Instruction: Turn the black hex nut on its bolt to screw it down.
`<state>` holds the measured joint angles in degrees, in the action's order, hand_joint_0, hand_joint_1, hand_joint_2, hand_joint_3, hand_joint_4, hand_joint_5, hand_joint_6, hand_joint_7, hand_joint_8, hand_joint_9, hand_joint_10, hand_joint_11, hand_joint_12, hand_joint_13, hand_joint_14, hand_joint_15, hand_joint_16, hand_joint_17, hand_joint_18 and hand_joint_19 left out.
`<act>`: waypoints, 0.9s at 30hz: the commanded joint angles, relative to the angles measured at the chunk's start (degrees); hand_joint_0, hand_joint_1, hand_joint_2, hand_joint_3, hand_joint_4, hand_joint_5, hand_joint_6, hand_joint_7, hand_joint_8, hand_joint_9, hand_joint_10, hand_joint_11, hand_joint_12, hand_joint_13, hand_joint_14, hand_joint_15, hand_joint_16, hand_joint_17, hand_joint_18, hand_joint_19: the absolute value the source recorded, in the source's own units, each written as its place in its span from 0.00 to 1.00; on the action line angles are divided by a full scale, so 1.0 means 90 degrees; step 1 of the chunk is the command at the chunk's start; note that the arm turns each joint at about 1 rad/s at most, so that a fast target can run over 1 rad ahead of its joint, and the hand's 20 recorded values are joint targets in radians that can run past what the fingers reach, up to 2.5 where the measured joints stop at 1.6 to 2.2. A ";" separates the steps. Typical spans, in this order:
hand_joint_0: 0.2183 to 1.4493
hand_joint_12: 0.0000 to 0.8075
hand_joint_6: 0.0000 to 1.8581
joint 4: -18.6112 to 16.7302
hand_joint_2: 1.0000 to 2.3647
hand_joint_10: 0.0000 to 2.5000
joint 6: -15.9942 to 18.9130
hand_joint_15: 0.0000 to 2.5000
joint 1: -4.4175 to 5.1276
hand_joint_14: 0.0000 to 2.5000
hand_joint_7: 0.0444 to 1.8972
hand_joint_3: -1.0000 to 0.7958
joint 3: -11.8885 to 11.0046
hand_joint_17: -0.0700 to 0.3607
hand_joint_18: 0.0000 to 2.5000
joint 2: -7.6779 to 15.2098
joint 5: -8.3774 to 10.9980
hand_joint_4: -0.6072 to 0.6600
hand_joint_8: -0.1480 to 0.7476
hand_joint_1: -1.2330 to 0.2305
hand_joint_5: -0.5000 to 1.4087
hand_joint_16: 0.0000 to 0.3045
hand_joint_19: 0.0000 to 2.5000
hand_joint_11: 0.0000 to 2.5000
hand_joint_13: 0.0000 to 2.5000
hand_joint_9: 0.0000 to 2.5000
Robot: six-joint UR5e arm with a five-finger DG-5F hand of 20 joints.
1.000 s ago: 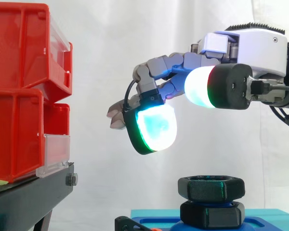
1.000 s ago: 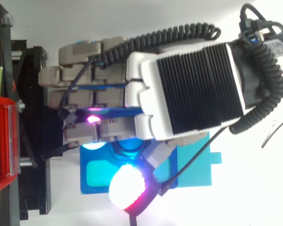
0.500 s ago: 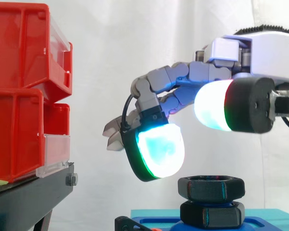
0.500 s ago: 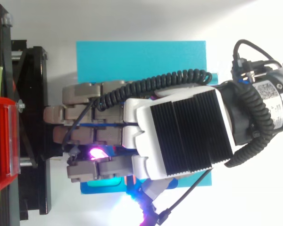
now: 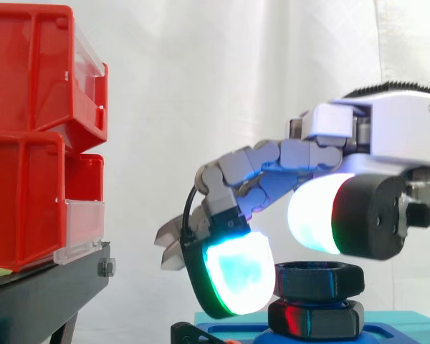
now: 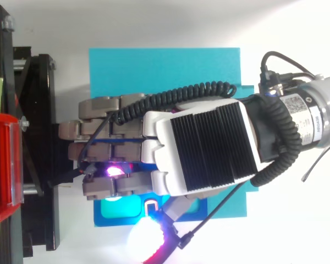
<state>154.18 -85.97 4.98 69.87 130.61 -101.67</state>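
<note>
Fingers [image 5: 233, 272] curled, holding nothing: one glowing pad just beside left flank of black hex nut [image 5: 319, 279], thumb pad [image 5: 312, 222] above nut level. Hand [image 6: 203, 148] hovers over cyan plate [image 6: 165, 71]. Nut sits on lower nut [image 5: 315, 319]. Judgement: grasp not closed, all turning left.

light: bright, even | white curtain [image 5: 201, 86]: near washed out | tabletop [image 6: 302, 231]: blown-out glare, top view

Hand [image 5: 391, 130] low, palm downward
</note>
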 commanded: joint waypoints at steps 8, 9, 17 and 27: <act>0.22 0.39 0.27 -0.0002 0.00 0.00 0.0070 0.02 -0.0036 0.00 0.82 0.28 -0.0010 0.42 0.16 0.0039 -0.0022 0.59 0.44 0.71 0.26 0.16 0.13 0.04 0.20 0.27; 0.22 0.39 0.27 -0.0002 0.00 0.00 0.0070 0.02 -0.0036 0.00 0.82 0.28 0.0000 0.42 0.16 0.0039 -0.0031 0.59 0.44 0.71 0.26 0.16 0.13 0.04 0.20 0.27; 0.22 0.39 0.27 -0.0021 0.00 0.00 0.0030 0.02 -0.0045 0.00 0.84 0.28 -0.0010 0.42 0.16 0.0048 -0.0061 0.58 0.45 0.71 0.26 0.16 0.13 0.04 0.20 0.28; 0.22 0.39 0.27 -0.0119 0.00 0.00 -0.0096 0.02 -0.0182 0.00 0.85 0.28 0.0000 0.42 0.16 0.0039 -0.0266 0.58 0.45 0.71 0.26 0.16 0.13 0.04 0.20 0.28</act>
<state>153.43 -86.38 3.85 69.83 130.97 -103.21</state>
